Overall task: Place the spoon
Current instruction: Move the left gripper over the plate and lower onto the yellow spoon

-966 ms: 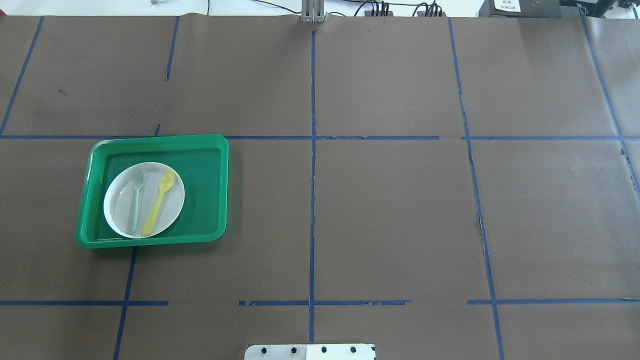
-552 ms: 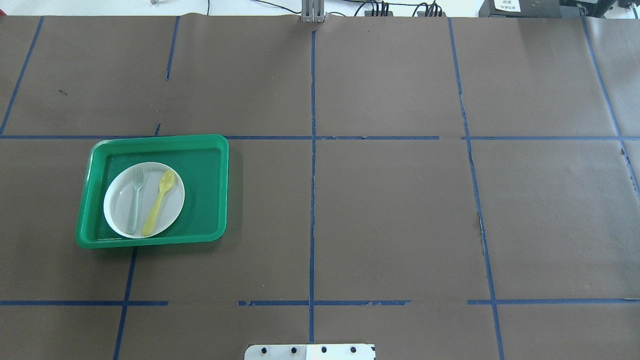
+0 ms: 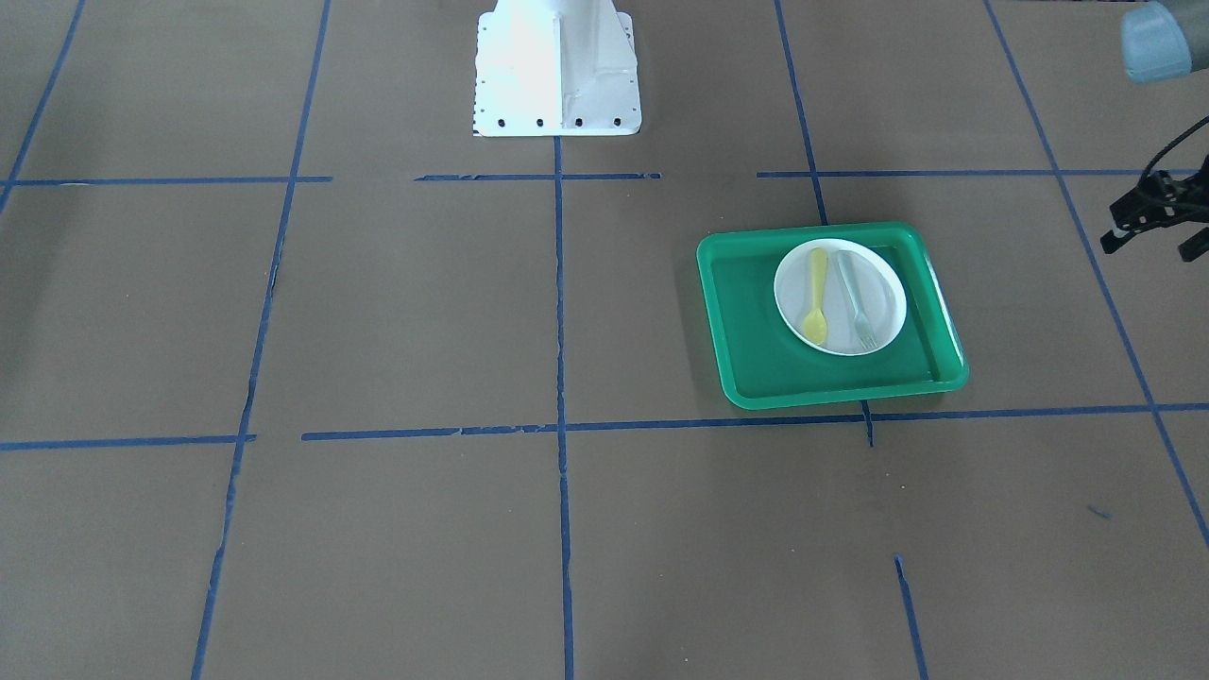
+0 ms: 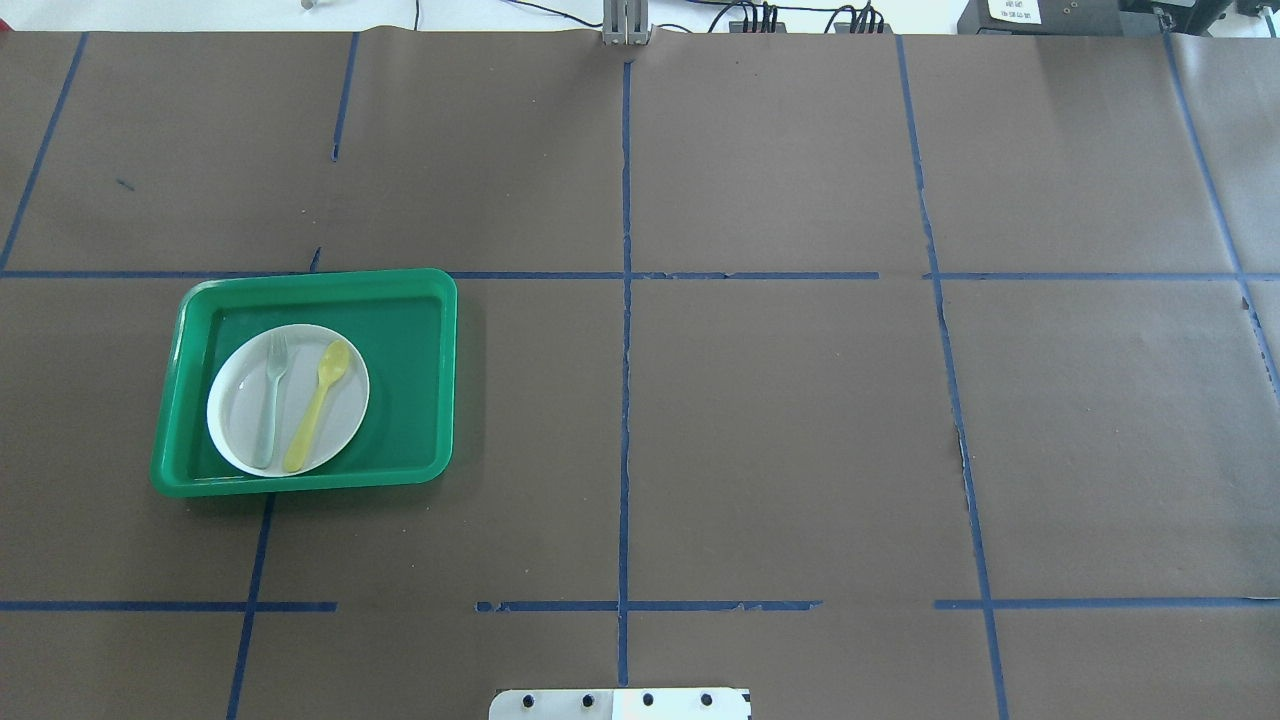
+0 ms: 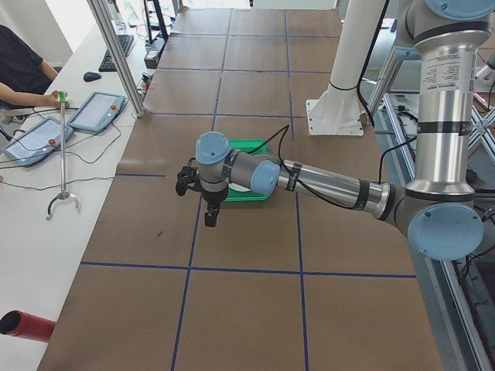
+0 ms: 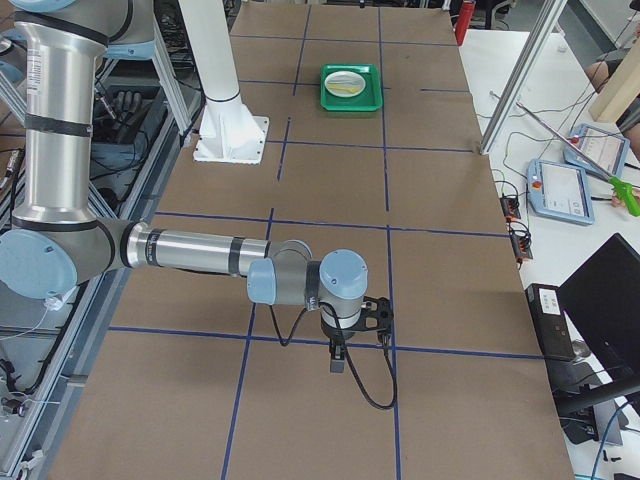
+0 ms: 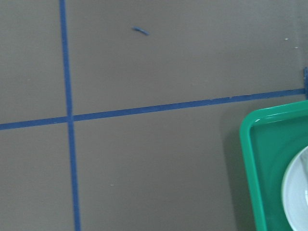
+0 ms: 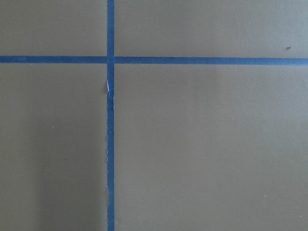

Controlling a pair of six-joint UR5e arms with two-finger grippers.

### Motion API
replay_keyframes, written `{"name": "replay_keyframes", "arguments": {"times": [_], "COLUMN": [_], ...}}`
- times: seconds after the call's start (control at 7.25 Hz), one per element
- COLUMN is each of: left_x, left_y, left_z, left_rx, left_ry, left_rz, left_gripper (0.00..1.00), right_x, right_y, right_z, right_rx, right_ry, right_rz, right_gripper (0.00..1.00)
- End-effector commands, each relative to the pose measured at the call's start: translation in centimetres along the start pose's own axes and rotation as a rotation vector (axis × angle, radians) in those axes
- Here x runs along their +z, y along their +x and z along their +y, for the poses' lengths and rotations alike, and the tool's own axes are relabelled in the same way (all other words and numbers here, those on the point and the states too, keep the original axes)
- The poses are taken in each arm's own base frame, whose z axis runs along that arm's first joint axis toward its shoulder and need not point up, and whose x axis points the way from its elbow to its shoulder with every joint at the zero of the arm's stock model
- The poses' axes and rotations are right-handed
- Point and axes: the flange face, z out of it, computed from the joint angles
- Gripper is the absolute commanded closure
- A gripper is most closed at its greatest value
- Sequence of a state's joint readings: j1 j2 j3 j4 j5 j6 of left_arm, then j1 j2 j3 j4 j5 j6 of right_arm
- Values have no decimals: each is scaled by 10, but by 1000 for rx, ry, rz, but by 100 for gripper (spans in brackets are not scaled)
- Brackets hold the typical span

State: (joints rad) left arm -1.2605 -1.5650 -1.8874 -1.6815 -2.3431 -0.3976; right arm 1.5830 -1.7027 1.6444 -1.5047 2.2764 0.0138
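While both arms hang over the brown table (image 4: 800, 400), 1 spoon (image 4: 318, 405) lies flat on 1 white plate (image 4: 235, 435). Its bowl end points away from the robot base. Alongside it is 1 pale fork (image 4: 271, 400); the 2 lie near-parallel and apart. The plate sits in 1 green tray (image 4: 415, 330).

2 grippers in view. The left gripper (image 3: 1154, 234) hovers just outside the tray, w/ tray + spoon on its inboard side, toward table centre. It's cut by the frame edge and small, but the jaws are wide apart. The right gripper (image 6: 345, 342) is well apart from the spoon, at the table's other end. Its jaws are wide apart too.
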Motion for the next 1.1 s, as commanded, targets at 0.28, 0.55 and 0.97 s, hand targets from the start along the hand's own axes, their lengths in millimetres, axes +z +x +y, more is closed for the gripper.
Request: {"name": "replay_keyframes", "arguments": {"times": [0.28, 0.55, 0.97], "left_x": [61, 100, 156], "left_y": [166, 217, 240], "left_z": [4, 9, 10], "left_rx": [-55, -86, -69], "left_ry": [-22, -37, -82], "left_rz": [54, 22, -27], "left_gripper": [0, 0, 13], "right_x": [0, 0, 0], "right_y": [0, 0, 0], "right_z": [0, 0, 0], "right_rx": [0, -1, 0], "right_ry": [0, 0, 0], "right_rz": [0, 0, 0], "right_gripper": [0, 0, 0]}}
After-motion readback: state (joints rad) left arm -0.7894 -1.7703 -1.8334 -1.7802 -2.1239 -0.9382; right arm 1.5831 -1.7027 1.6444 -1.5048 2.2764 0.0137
